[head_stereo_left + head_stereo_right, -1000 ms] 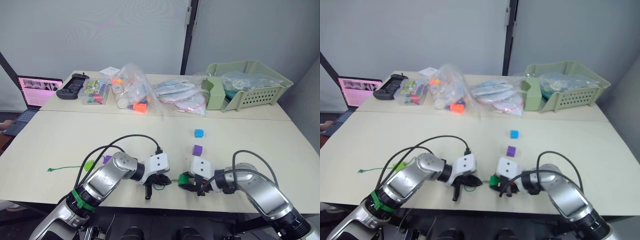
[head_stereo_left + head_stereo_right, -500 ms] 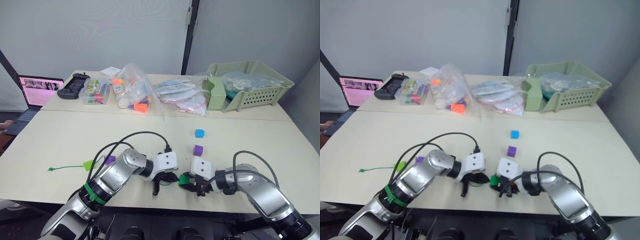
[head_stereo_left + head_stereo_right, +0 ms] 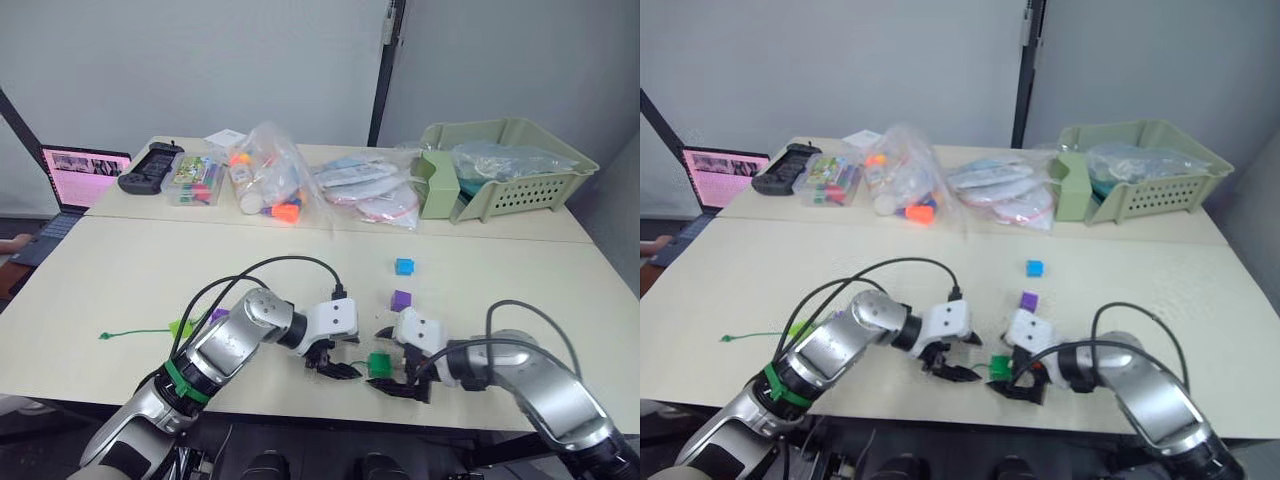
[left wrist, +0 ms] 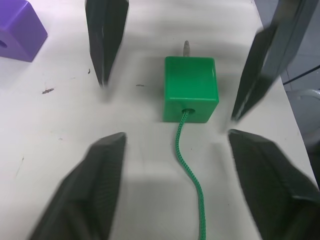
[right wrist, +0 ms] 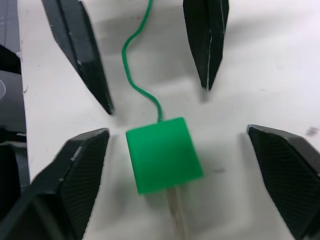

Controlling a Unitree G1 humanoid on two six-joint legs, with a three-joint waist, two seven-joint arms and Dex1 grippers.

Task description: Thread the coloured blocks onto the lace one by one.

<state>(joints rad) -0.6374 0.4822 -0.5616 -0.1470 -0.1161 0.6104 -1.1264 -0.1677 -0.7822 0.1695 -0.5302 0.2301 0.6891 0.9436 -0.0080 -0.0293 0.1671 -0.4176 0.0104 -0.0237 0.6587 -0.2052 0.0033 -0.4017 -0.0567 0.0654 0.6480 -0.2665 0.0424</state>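
The dark green block lies on the table with the green lace running through its hole; the lace's tan tip pokes out the far side. My left gripper and right gripper face each other across this block, both open and touching nothing. A blue block and a purple block sit just beyond them. A lime green block and a second purple block lie behind my left arm. The lace trails off to the left.
Along the far table stand a laptop, a black controller, a clear box of small items, plastic bags of toys and a green basket. The table's front edge runs just below the grippers.
Both grippers have opened. The right one let go of the dark green block, which now lies on the table with the lace through it. The camera has shifted slightly.
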